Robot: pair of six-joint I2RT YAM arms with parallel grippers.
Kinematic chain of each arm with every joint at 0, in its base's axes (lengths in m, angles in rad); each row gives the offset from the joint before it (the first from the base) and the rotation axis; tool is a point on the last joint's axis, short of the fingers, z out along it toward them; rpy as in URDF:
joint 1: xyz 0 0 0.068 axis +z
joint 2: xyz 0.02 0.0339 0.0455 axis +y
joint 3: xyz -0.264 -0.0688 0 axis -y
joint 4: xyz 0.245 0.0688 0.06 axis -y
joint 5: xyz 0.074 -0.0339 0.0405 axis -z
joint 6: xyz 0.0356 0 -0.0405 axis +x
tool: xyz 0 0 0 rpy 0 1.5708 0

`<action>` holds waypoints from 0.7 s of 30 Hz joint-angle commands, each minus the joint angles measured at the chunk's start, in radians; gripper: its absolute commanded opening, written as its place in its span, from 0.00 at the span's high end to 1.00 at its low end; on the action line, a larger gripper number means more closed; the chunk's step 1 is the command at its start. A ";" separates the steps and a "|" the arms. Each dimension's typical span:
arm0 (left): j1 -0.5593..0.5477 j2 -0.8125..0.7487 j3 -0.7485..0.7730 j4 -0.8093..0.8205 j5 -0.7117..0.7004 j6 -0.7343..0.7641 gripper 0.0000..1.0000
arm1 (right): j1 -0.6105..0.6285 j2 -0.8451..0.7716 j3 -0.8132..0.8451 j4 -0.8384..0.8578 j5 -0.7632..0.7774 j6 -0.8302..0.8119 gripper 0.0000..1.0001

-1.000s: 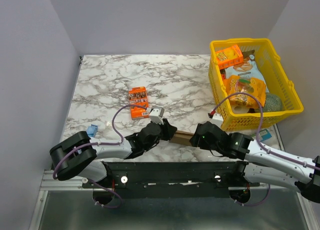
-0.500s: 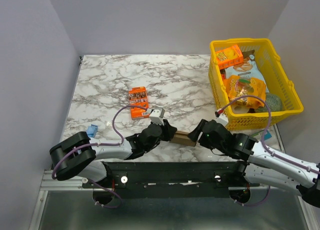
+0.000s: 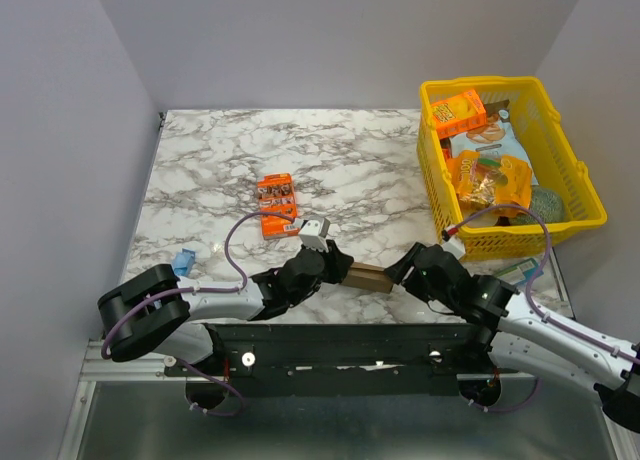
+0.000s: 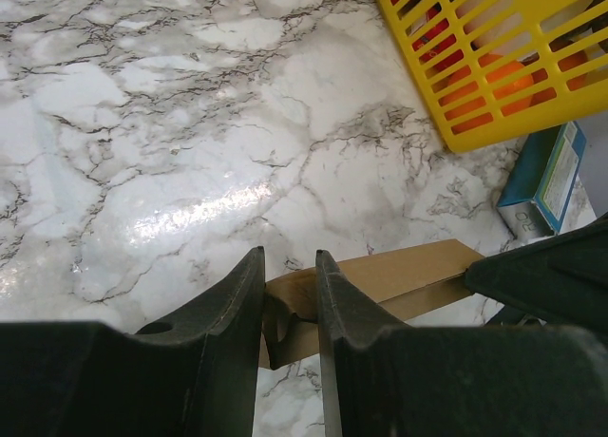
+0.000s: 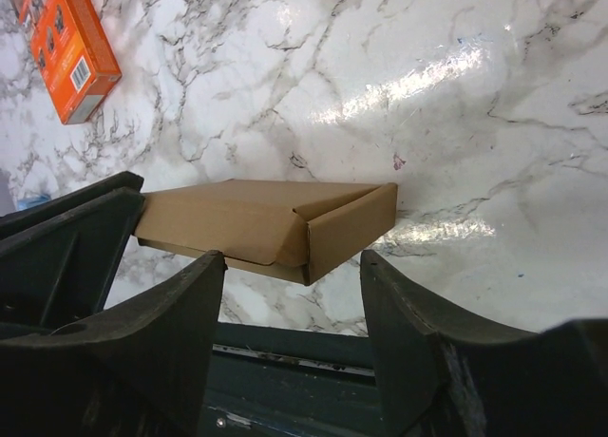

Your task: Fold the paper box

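Marbled tabletop, paper box held above it at near edge, between both arms. Left jaws pinching box's left end, probably anchoring it. Right jaws spread, straddling right end, seemingly preparing to press flap. Yellow basket standing off to right.

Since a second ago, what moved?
The right arm turned its pincer almost in place; the right pincer sits open around the box end. The left pincer stayed pinched on the box. Box, basket and orange packet stayed put.
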 commanded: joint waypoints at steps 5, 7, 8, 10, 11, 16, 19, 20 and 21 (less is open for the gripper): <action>-0.026 0.054 -0.060 -0.290 0.013 0.022 0.71 | -0.013 -0.046 -0.067 0.049 0.011 0.064 0.37; -0.026 0.057 -0.060 -0.290 0.013 0.022 0.71 | -0.013 -0.080 -0.068 0.056 0.014 0.061 0.38; -0.026 0.057 -0.060 -0.292 0.013 0.022 0.71 | -0.013 -0.089 -0.067 0.056 0.020 0.061 0.37; -0.026 0.060 -0.055 -0.292 0.014 0.024 0.71 | -0.013 -0.115 -0.065 0.049 0.028 0.067 0.34; -0.026 0.062 -0.055 -0.293 0.014 0.026 0.71 | -0.013 -0.125 -0.067 0.047 0.034 0.070 0.34; -0.027 0.060 -0.054 -0.295 0.014 0.026 0.71 | -0.013 -0.111 -0.062 0.046 0.036 0.080 0.33; -0.029 0.057 -0.057 -0.295 0.013 0.026 0.71 | -0.019 -0.086 -0.064 0.049 0.042 0.092 0.33; -0.030 0.055 -0.057 -0.295 0.011 0.026 0.71 | -0.022 -0.080 -0.061 0.052 0.043 0.090 0.33; -0.031 0.055 -0.057 -0.295 0.011 0.026 0.71 | -0.025 -0.077 -0.059 0.052 0.046 0.090 0.33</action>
